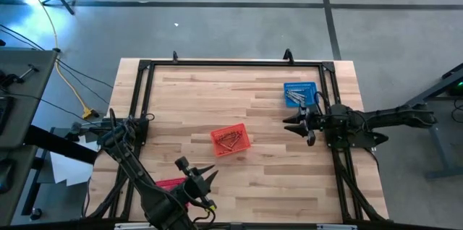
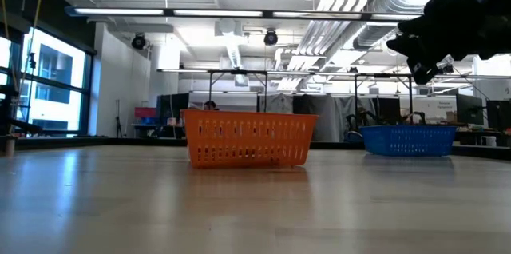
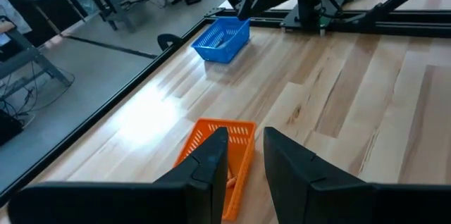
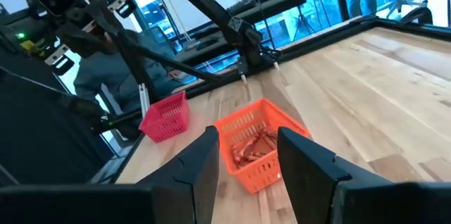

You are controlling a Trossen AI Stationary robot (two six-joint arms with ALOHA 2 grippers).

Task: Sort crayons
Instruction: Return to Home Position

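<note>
Red-orange crayons (image 1: 230,140) lie in an orange mesh basket (image 1: 239,146) at the table's middle; they also show in the right wrist view as crayons (image 4: 255,145). Grey-bluish crayons (image 1: 294,98) lie in a blue basket (image 1: 307,87) at the far right. My left gripper (image 1: 211,173) hangs open above the near edge, pointing toward the orange basket (image 3: 239,134), nothing between its fingers. My right gripper (image 1: 290,124) stands open at the right side, near the blue basket, pointing left at the orange basket (image 4: 276,168), and is empty.
A pink-red basket (image 1: 171,184) sits at the near left by my left arm, also seen as the pink basket (image 4: 166,118) in the right wrist view. A black frame (image 1: 231,64) runs round the table. Bare wood lies between the baskets.
</note>
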